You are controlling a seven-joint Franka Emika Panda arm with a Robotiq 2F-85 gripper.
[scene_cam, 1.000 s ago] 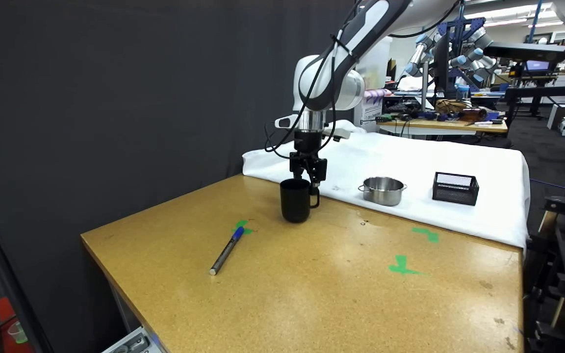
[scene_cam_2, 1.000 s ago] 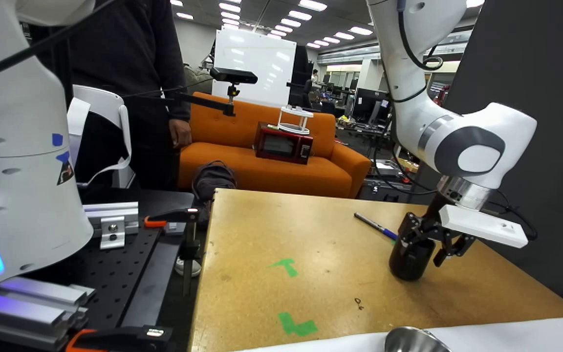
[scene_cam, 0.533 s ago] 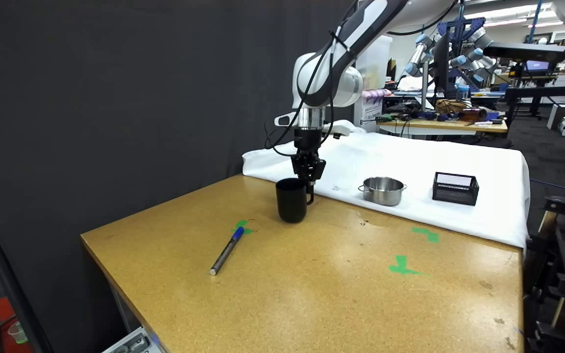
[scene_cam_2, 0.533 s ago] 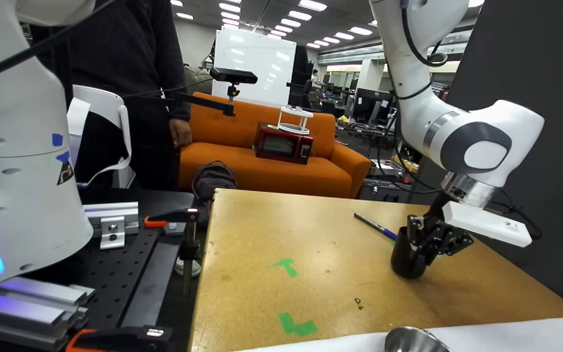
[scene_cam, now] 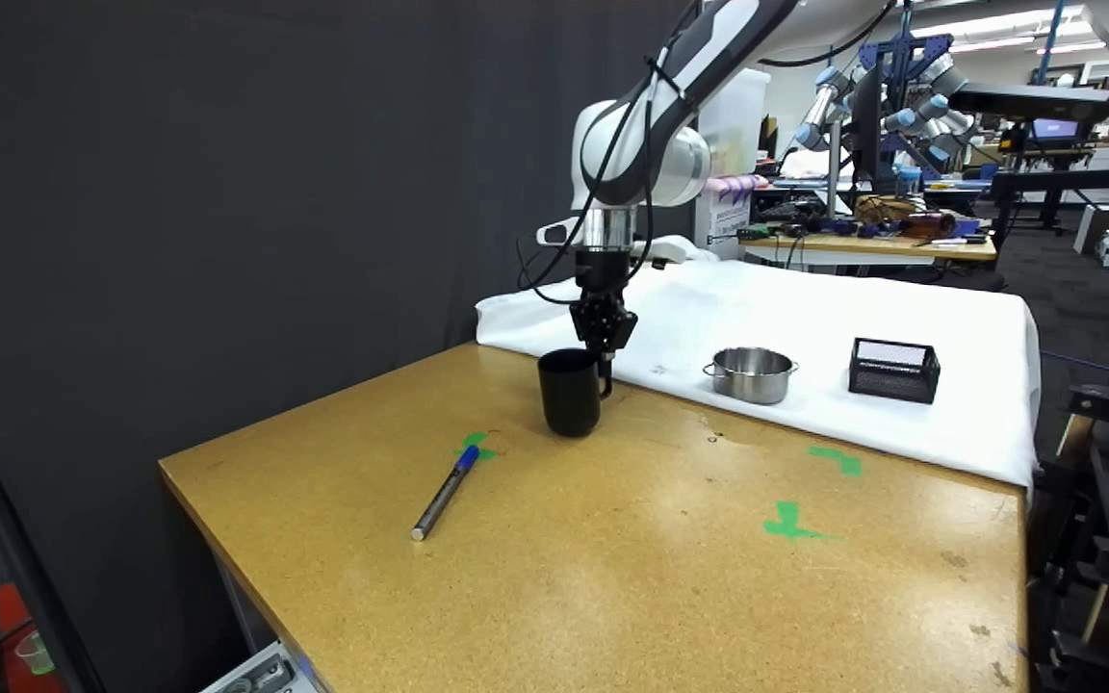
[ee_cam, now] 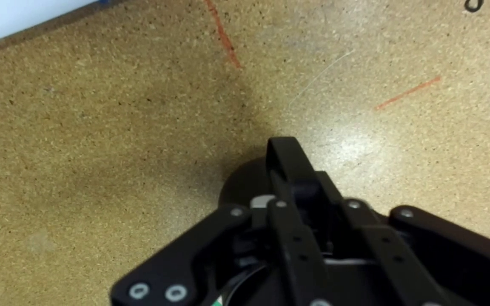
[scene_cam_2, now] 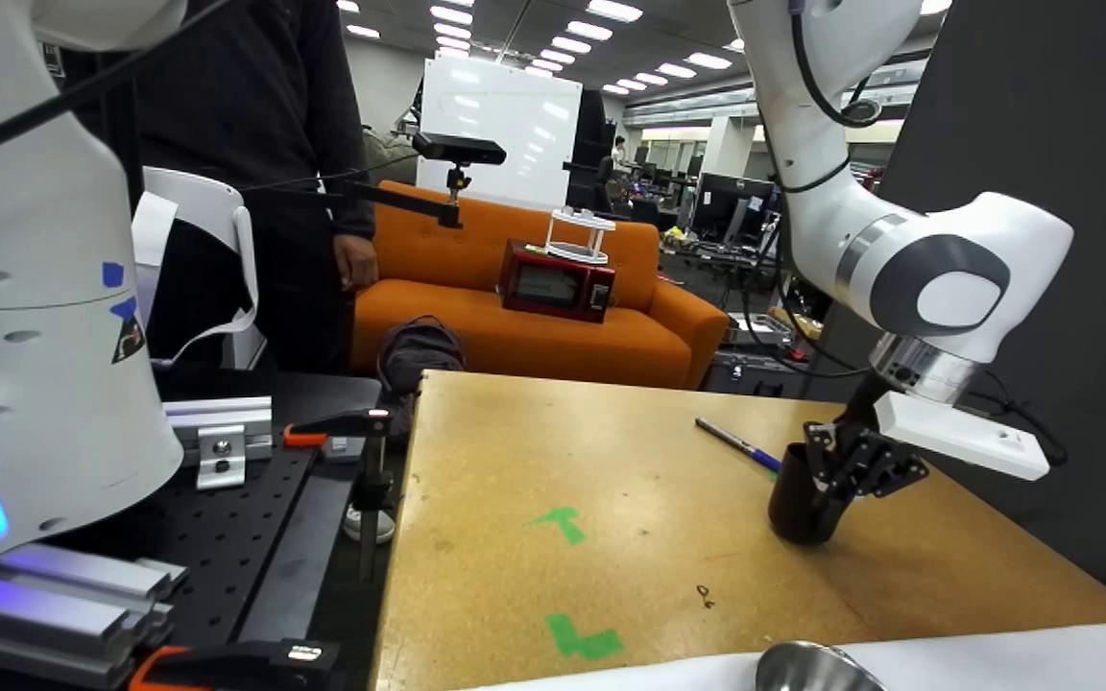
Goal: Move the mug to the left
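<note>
1. Seeing the black mug (scene_cam: 569, 395) in both exterior views, mouth up and maybe a touch tilted, between the blue-capped marker (scene_cam: 443, 496) and the metal bowl (scene_cam: 752, 380).
2. Have the gripper (scene_cam: 606, 356) pointing down right beside the mug, pinching the loop handle (scene_cam: 608, 387).
3. The mug is resting on the counter (scene_cam: 670, 568), not hanging just off it.
4. As for the marker: lying flat, near the mug but apart from it, cap end right at some green tape (scene_cam: 476, 439).
5. Over on the white cloth (scene_cam: 949, 423): the metal bowl, then a black mesh box (scene_cam: 887, 380) farther along.
6. In the wrist view, a couple of red lines (ee_cam: 408, 93) on the counter past the handle.
7. Way back in an exterior view: an orange sofa (scene_cam_2: 515, 350) with a red microwave (scene_cam_2: 558, 285) on it.
</note>
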